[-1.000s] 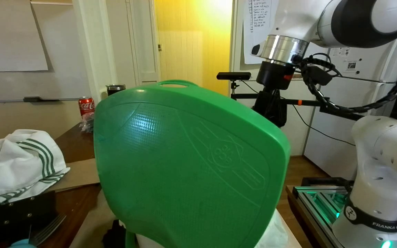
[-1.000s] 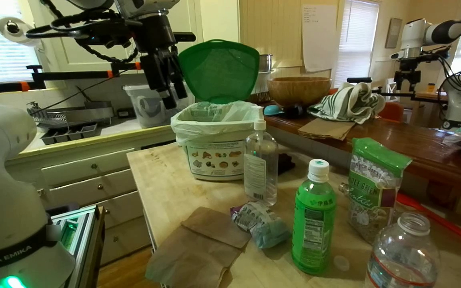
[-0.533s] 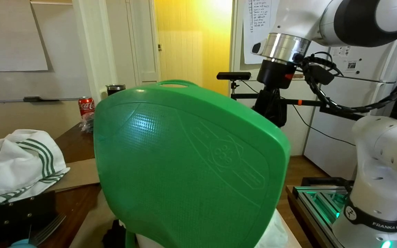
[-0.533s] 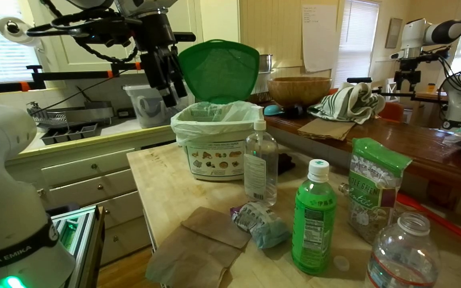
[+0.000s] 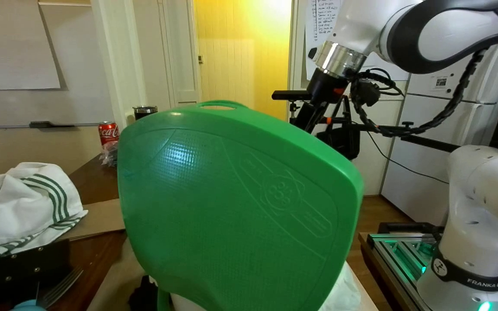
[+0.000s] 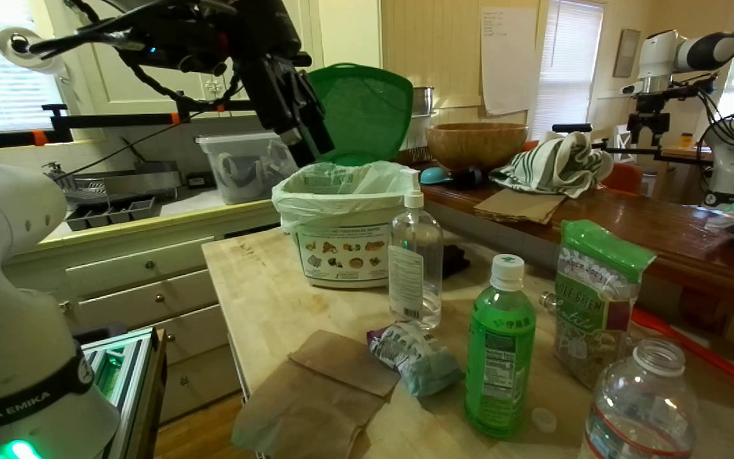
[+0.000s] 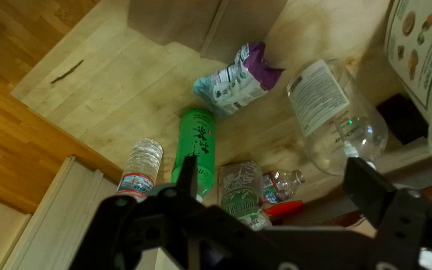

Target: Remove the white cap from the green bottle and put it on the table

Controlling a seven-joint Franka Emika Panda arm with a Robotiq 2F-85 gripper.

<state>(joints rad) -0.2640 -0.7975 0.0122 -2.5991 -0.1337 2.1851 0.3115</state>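
The green bottle [image 6: 499, 350] stands upright on the light wooden table [image 6: 265, 299] in an exterior view. The white cap [image 6: 507, 271] sits on its neck. In the wrist view the green bottle [image 7: 197, 138] is behind my gripper's left finger, and only a sliver of the white cap [image 7: 199, 198] shows. My gripper [image 6: 313, 145] is high above the table, near the bin's rear left side, well away from the bottle. In the wrist view the gripper [image 7: 272, 165] is open with nothing between its fingers. The bottle is hidden in the exterior view behind the green lid [image 5: 240, 194].
A pump bottle [image 6: 415, 268] and a lined bin [image 6: 348, 248] stand behind the green bottle. A crumpled packet [image 6: 415, 357], a lentil bag [image 6: 596, 306] and an uncapped clear bottle [image 6: 644, 401] surround it. A brown paper bag [image 6: 316, 395] lies at the front left.
The arm has tilted its wrist. The gripper has moved a little right in the exterior view with the table and points more slantwise. The bottles and other objects have not moved.
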